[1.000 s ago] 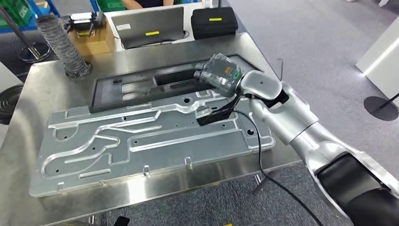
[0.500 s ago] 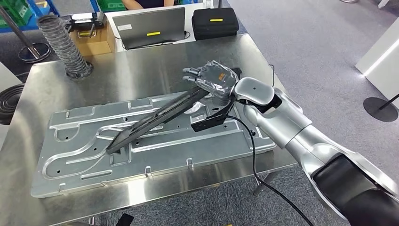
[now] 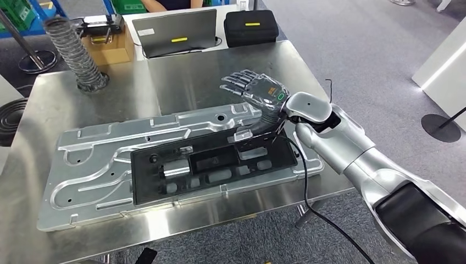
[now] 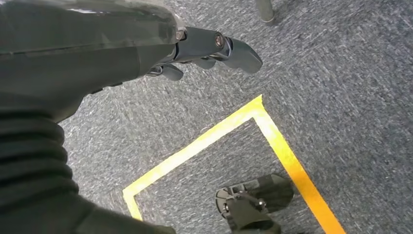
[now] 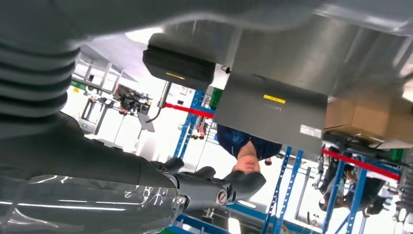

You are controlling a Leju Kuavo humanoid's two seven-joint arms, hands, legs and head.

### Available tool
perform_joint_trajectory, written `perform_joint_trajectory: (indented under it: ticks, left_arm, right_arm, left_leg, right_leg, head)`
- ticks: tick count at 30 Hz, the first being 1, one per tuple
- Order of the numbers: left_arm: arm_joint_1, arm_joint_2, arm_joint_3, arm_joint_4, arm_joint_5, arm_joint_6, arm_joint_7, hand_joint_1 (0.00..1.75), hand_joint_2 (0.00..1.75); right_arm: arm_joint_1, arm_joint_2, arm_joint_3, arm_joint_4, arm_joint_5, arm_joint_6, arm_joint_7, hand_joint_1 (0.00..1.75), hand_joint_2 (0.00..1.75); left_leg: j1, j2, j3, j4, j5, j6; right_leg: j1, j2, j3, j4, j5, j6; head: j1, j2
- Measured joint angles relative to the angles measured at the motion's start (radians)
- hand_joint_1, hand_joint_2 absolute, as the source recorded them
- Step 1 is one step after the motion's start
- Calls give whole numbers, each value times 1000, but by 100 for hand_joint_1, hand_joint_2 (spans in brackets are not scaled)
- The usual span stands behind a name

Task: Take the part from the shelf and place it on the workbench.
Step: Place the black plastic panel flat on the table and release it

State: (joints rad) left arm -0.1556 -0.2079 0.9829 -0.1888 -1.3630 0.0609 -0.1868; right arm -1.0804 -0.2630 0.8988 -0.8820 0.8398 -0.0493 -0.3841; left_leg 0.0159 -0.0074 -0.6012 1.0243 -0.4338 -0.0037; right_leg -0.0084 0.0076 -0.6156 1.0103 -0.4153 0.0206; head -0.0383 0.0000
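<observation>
Now the black part [image 3: 211, 168] has dropped flat onto the metal plate [image 3: 82, 165], the right hand [image 3: 258, 91] still just above it, fingers apparently spread and empty, so placing looks done.

Black part [image 3: 211, 168] just below the right hand [image 3: 257, 88], on a silver plate [image 3: 99, 165]; floor's grey carpet [image 4: 341, 73] with yellow tape [image 4: 287, 156].

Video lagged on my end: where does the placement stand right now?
Looks done: the black part lies flat on the grooved metal plate atop the workbench. The right hand hovers above it, holding nothing. Left: pull the arm clear; the left hand hangs idle.
</observation>
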Motion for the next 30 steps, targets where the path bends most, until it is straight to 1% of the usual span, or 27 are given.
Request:
perform_joint_trajectory:
  ticks: [1, 2, 3, 4, 6, 7, 8, 9, 10, 11, 12, 13, 14, 15, 17, 18, 19, 21, 22, 23, 24, 25, 26, 27, 28, 29, 30]
  left_arm:
    - [-1, 0, 0, 0, 0, 0, -1, 0, 0]
    - [-2, 0, 0, 0, 0, 0, -1, 0, 0]
    - [-5, 0, 0, 0, 1, 0, -2, 0, 0]
    - [-7, 0, 0, 0, 2, 0, -2, 0, 0]
    - [-8, 0, 0, 0, 10, 0, -5, 0, 0]
    - [-7, 0, 1, 0, 16, 1, -7, 0, 0]
    - [-5, 0, 1, 0, 23, 2, -10, 0, 0]
    - [-4, 1, 2, 0, 29, 4, -13, 0, 0]
    - [-1, 1, 3, 0, 35, 4, -15, 0, 0]
    - [2, 1, 4, 0, 41, 5, -17, 0, 0]
    - [6, 2, 6, 0, 47, 6, -18, 0, 0]
    - [11, 3, 8, 0, 53, 7, -20, 0, 0]
    - [18, 4, 11, 0, 58, 8, -22, 0, 0]
    - [25, 4, 15, 0, 64, 9, -24, 0, 0]
    - [38, 6, 23, 0, 70, 8, -27, 0, 0]
    - [43, 7, 26, 0, 73, 6, -28, 0, 0]
    - [47, 7, 28, 0, 74, 4, -28, 0, 0]
    - [50, 9, 31, 0, 81, -3, -27, 0, 0]
    - [51, 10, 35, 0, 86, -8, -25, 0, 0]
    - [52, 10, 39, 0, 91, -15, -23, 0, 0]
    - [52, 11, 44, 0, 95, -22, -20, 0, 0]
    - [52, 11, 49, 0, 99, -28, -18, 0, 0]
    - [51, 12, 53, 0, 102, -33, -17, 0, 0]
    - [51, 13, 56, 0, 105, -37, -16, 0, 0]
    - [50, 13, 58, 0, 106, -39, -16, 0, 0]
    - [49, 14, 59, 0, 107, -42, -17, 0, 0]
    - [49, 14, 61, 0, 109, -44, -17, 0, 0]
  right_arm:
    - [-1, -2, 0, 1, -4, 2, -1, 0, 0]
    - [-3, -4, 0, 3, -9, 3, -3, 0, 0]
    - [-5, -6, 0, 5, -16, 7, -5, 0, 0]
    - [-6, -8, 0, 7, -25, 12, -8, 0, 0]
    - [-8, -15, -1, 11, -51, 29, -14, 0, 0]
    - [-8, -23, -2, 13, -66, 38, -16, 0, 0]
    - [-9, -35, -6, 14, -80, 46, -14, 0, 0]
    - [-13, -53, -12, 14, -92, 52, -10, 0, 0]
    - [-20, -81, -22, 13, -102, 55, -4, 0, 0]
    - [-31, -115, -36, 12, -112, 56, 4, 0, 0]
    - [-45, -156, -54, 9, -122, 56, 11, 0, 0]
    - [-58, -209, -76, 4, -136, 54, 19, 0, 0]
    - [-64, -267, -101, -3, -155, 49, 24, 0, 0]
    - [-61, -329, -127, -13, -178, 42, 27, 0, 0]
    - [-11, -462, -196, -45, -237, 14, 32, 0, 0]
    - [41, -528, -241, -64, -266, -8, 36, 0, 0]
    - [107, -591, -294, -85, -289, -32, 43, 0, 0]
    - [262, -684, -413, -122, -292, -64, 52, 0, 0]
    - [343, -709, -480, -135, -271, -69, 52, 0, 0]
    - [422, -721, -552, -144, -238, -69, 49, 0, 0]
    - [493, -723, -629, -149, -197, -68, 42, 0, 0]
    - [551, -718, -703, -150, -159, -67, 35, 0, 0]
    - [593, -712, -766, -149, -127, -66, 29, 0, 0]
    - [620, -704, -820, -145, -103, -64, 25, 0, 0]
    - [640, -698, -863, -140, -88, -63, 21, 0, 0]
    - [657, -692, -903, -132, -79, -63, 16, 0, 0]
    - [673, -685, -940, -122, -73, -64, 10, 0, 0]
  left_leg:
    - [0, 0, 0, -2, 3, 8]
    - [0, 1, 0, -5, 6, 15]
    - [1, 1, 1, -8, 9, 22]
    - [2, 2, 1, -11, 12, 26]
    - [-1, 2, -1, -11, 13, 31]
    - [-3, 1, -2, -10, 13, 32]
    - [-5, 1, -2, -9, 13, 33]
    - [-7, 0, -2, -8, 13, 33]
    - [-9, -3, -2, -7, 12, 35]
    - [-11, -5, -2, -6, 11, 36]
    - [-15, -10, -3, -3, 10, 36]
    - [-17, -14, -4, -2, 10, 35]
    - [-18, -18, -6, -1, 9, 33]
    - [-19, -23, -6, -1, 9, 31]
    - [-18, -25, -7, 3, 0, 24]
    - [-18, -21, -12, 22, -16, 20]
    - [-17, -14, -25, 60, -43, 15]
    - [-12, -1, -73, 182, -110, 9]
    - [-10, 1, -97, 240, -133, 6]
    - [-8, 2, -109, 268, -138, 4]
    - [-6, 2, -103, 259, -125, 2]
    - [-5, 2, -80, 214, -97, 2]
    - [-5, 1, -46, 145, -64, 3]
    - [-6, 1, -14, 79, -41, 6]
    - [-8, 0, 9, 33, -27, 10]
    - [-10, -1, 20, 9, -22, 15]
    - [-13, -1, 21, 5, -22, 20]
  right_leg:
    - [-2, 0, -1, 0, 0, 6]
    - [-4, -1, -4, 8, -8, 12]
    - [-6, -2, -15, 33, -25, 16]
    - [-7, -3, -35, 81, -53, 20]
    - [-6, -4, -98, 218, -117, 24]
    - [-6, -4, -124, 272, -134, 25]
    - [-6, -4, -135, 294, -133, 24]
    - [-5, -4, -126, 275, -113, 21]
    - [-3, -4, -98, 219, -81, 15]
    - [0, -6, -62, 145, -47, 7]
    - [3, -9, -30, 77, -24, 0]
    - [7, -13, -7, 29, -12, -5]
    - [11, -17, 3, 6, -10, -9]
    - [13, -22, 5, 0, -13, -9]
    - [9, -31, 16, -13, -11, -13]
    - [6, -36, 25, -22, -9, -15]
    - [4, -42, 34, -30, -8, -18]
    - [4, -47, 41, -34, -9, -22]
    - [3, -46, 41, -34, -10, -22]
    - [2, -43, 41, -32, -11, -21]
    - [0, -39, 40, -30, -12, -19]
    - [-3, -35, 39, -26, -13, -16]
    - [-6, -30, 37, -20, -16, -12]
    - [-7, -25, 34, -13, -18, -6]
    - [-8, -21, 31, -8, -19, 0]
    - [-8, -18, 28, -5, -18, 7]
    - [-9, -16, 26, -4, -16, 15]
  head:
    - [0, 0]
    - [0, 0]
    - [0, 0]
    - [0, 0]
    - [0, 0]
    - [0, 0]
    - [0, 0]
    - [0, 0]
    - [0, 0]
    - [0, 0]
    - [0, 0]
    - [0, 0]
    - [0, 0]
    - [0, 0]
    - [0, 0]
    - [0, 0]
    - [0, 0]
    - [0, 0]
    - [0, 0]
    - [0, 0]
    - [0, 0]
    - [0, 0]
    - [0, 0]
    - [0, 0]
    - [0, 0]
    - [0, 0]
    - [0, 0]
